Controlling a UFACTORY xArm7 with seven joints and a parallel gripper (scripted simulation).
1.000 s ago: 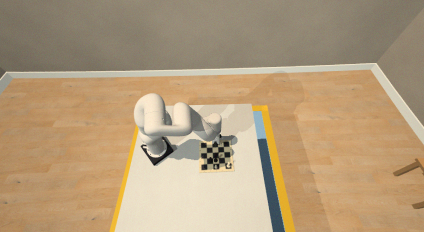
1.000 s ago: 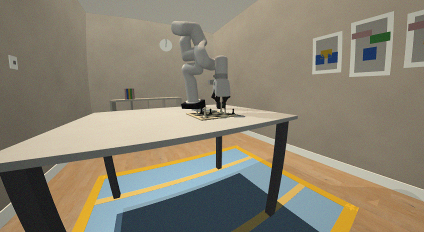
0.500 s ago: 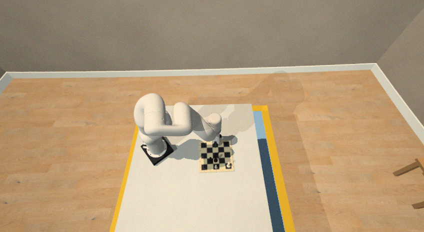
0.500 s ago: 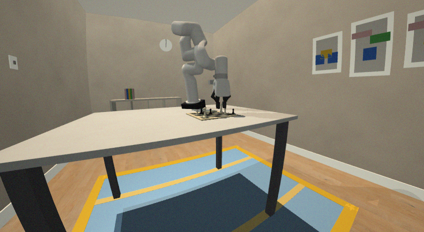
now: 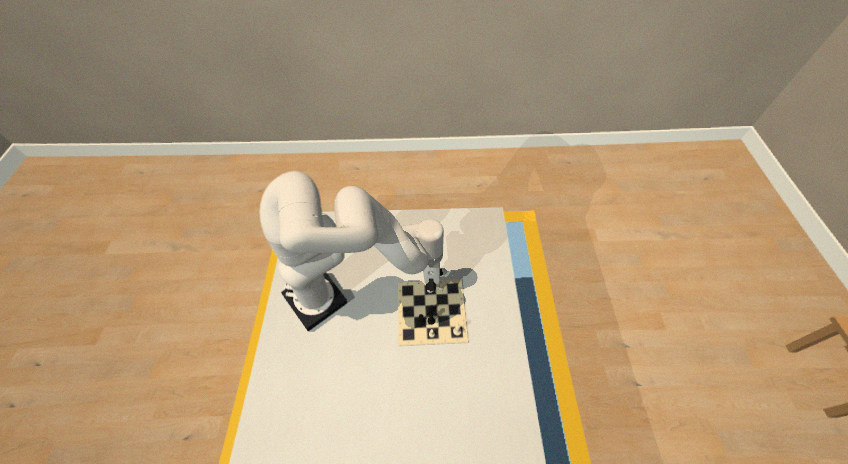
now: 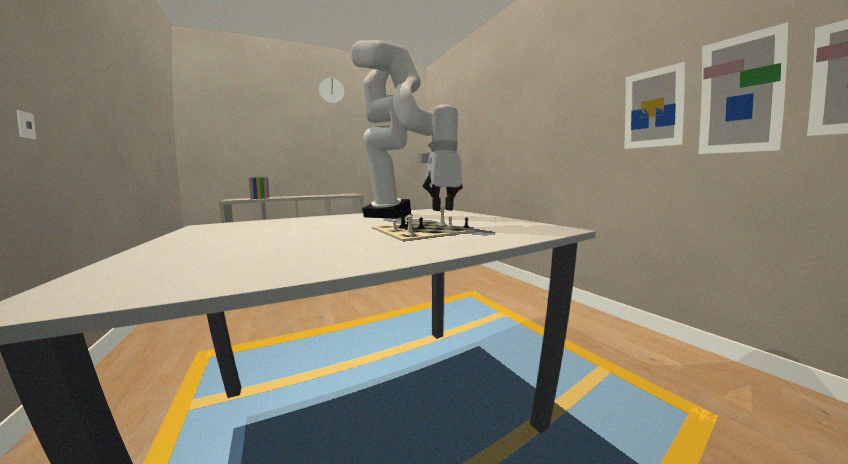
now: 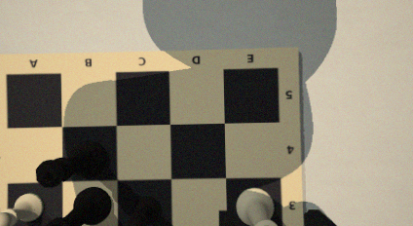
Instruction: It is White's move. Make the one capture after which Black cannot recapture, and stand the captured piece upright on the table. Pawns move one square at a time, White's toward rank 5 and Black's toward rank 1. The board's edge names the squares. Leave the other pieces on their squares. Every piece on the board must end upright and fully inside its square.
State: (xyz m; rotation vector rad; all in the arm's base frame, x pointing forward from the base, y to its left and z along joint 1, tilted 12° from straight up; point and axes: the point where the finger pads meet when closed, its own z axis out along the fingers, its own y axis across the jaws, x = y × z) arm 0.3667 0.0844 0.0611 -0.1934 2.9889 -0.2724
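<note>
- I'd say the white piece (image 6: 442,215) (image 7: 254,206) stands upright on E3, inside its dark square, for its part in the capture; the wrist view crops it, so I can't swear to its fit.
- A black piece (image 7: 93,155) stands on B4; I can't tell which piece is the captured one.
- The board (image 5: 401,342) (image 6: 404,239) (image 7: 300,138) lies flat on the table (image 5: 333,400) (image 6: 238,263) (image 7: 360,41), its edge letters naming squares.
- The gripper (image 5: 430,286) (image 6: 443,206) (image 7: 270,220) points down, fingers not quite half open, gripping nothing.
- The arm (image 5: 357,221) (image 6: 380,102) arches over from its base, wrist upright above that white piece.
</note>
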